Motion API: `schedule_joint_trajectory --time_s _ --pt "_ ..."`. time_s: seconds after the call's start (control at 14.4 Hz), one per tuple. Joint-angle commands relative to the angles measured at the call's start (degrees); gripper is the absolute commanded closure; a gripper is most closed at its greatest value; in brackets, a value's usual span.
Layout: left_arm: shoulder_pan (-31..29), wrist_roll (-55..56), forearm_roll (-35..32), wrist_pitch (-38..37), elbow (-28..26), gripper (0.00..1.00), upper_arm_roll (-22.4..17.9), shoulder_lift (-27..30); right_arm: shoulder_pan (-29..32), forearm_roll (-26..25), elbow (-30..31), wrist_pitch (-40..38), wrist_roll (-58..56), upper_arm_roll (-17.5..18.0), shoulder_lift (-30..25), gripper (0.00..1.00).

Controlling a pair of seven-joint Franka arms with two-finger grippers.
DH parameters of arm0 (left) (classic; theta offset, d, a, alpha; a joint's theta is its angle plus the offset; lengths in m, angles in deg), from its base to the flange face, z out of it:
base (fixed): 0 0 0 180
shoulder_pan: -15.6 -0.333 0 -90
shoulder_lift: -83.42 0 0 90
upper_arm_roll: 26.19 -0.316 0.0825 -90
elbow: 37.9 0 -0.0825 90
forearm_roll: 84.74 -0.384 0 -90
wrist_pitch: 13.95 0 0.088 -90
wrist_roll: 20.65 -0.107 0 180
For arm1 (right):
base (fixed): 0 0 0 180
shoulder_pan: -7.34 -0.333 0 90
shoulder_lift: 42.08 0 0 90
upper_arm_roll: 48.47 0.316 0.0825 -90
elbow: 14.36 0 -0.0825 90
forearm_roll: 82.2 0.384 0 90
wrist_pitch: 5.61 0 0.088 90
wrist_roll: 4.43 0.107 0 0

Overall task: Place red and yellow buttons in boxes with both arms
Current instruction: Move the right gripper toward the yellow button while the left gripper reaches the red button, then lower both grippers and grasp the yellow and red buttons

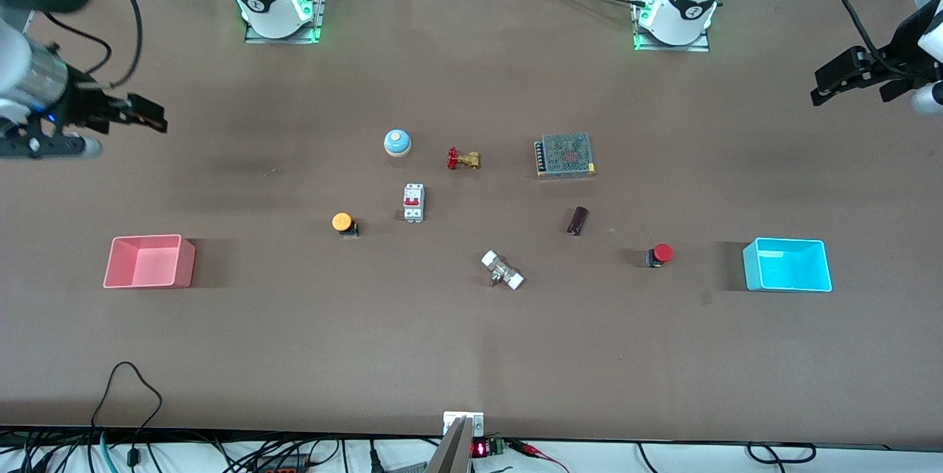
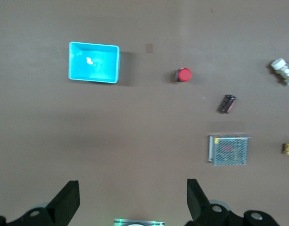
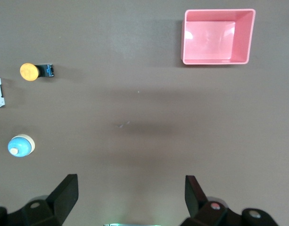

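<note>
The yellow button [image 1: 342, 222] lies on the table between the pink box [image 1: 149, 261] and the table's middle; it also shows in the right wrist view [image 3: 35, 71], as does the pink box [image 3: 217, 36]. The red button [image 1: 660, 254] lies beside the cyan box [image 1: 787, 264]; both show in the left wrist view, button [image 2: 183, 75] and box [image 2: 94, 62]. My left gripper [image 1: 829, 85] hangs open and empty high over the left arm's end of the table. My right gripper [image 1: 151, 118] hangs open and empty high over the right arm's end.
Near the table's middle are a blue-and-white dome bell [image 1: 397, 142], a brass valve with a red handle [image 1: 463, 159], a white circuit breaker [image 1: 413, 202], a metal mesh power supply [image 1: 565, 155], a small dark cylinder [image 1: 577, 220] and a white fitting [image 1: 502, 270].
</note>
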State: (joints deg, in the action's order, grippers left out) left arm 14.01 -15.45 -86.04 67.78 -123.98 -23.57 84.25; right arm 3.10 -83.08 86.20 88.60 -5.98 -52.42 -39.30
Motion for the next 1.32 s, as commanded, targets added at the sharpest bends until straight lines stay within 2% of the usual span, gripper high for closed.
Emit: schedule_joint_trajectory --time_s 0.0,0.14,0.42,0.77,0.91,1.25 --pt "-0.5 -0.7 -1.6 -0.8 1.9 0.0 -0.2 -0.1 -1.2 0.2 -3.9 -0.1 -0.3 0.0 4.5 0.0" --pt "-0.4 0.1 -1.6 -1.1 3.3 0.0 -0.5 -4.7 -3.1 0.2 -6.9 1.2 0.4 0.0 9.1 0.0" --pt "-0.5 1.0 -1.7 -1.7 4.1 0.0 -0.5 -7.9 -5.7 1.3 -7.5 5.1 0.6 0.0 13.0 0.0" --pt "0.3 1.4 -2.0 -1.7 4.5 0.0 0.1 -9.4 -7.5 2.7 -7.3 9.7 2.7 0.0 19.7 0.0" --pt "0.4 2.6 -1.4 -1.3 5.0 0.0 0.3 -10.1 -9.6 4.7 -7.4 12.2 4.7 0.0 21.9 0.0" --pt "3.1 2.0 -1.5 -1.3 5.1 0.0 1.4 -13.6 -15.8 4.9 -7.4 18.4 10.7 0.0 24.9 0.0"
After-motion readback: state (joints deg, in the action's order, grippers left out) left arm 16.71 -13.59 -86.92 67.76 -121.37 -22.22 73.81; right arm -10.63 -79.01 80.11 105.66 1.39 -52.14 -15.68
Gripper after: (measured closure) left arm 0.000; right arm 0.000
